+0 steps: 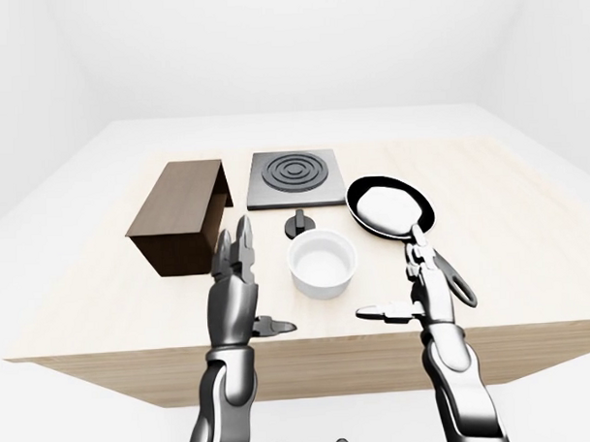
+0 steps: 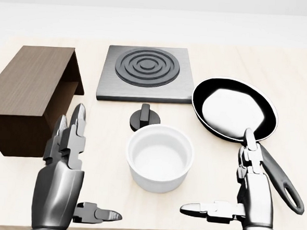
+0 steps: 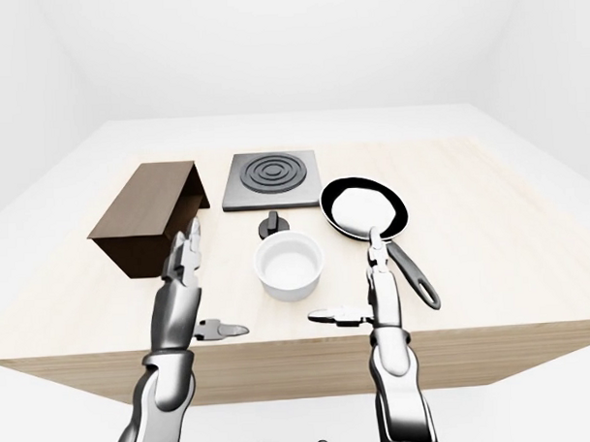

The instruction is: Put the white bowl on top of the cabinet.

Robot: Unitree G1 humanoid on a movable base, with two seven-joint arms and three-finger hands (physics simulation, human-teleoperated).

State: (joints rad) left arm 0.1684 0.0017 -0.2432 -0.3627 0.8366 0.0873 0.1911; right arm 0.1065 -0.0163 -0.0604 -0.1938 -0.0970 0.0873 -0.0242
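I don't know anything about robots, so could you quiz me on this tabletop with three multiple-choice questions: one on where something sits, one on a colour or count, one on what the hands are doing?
1. In the head view, where is the white bowl?
A. Just below the black knob
B. On top of the cabinet
C. Inside the frying pan

2. What colour is the cabinet?
A. White
B. Dark brown
C. Red

3. What are the left hand and right hand holding?
A. The bowl
B. The pan handle
C. Nothing

Answers: 1 A, the bowl rests on the table beneath the knob. 2 B, it shows dark wood grain. 3 C, both hands are open beside the bowl.
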